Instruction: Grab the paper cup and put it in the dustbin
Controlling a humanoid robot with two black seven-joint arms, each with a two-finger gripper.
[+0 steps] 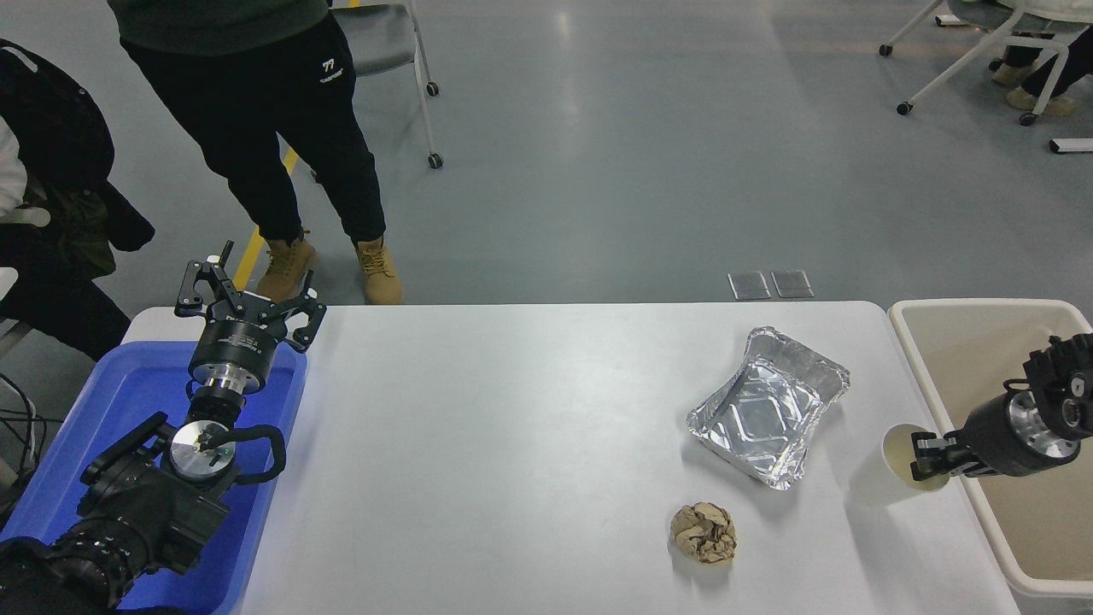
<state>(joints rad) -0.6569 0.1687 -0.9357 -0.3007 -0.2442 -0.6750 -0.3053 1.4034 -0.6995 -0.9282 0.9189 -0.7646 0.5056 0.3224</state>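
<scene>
The white paper cup [898, 448] with a cream inside is held at its rim by my right gripper [926, 457], tilted and lifted above the table's right edge. The gripper is shut on the cup's rim, and its arm reaches in from the right over the dustbin. The beige dustbin [973, 342] stands just right of the table, its near-left rim right beside the cup. My left gripper [248, 299] is parked open at the far left over the blue tub.
A silver foil tray [768, 406] lies left of the cup. A crumpled brown paper ball [703, 532] lies near the front edge. A blue tub [128, 401] sits at the left. A person [256, 102] stands beyond the table's far left.
</scene>
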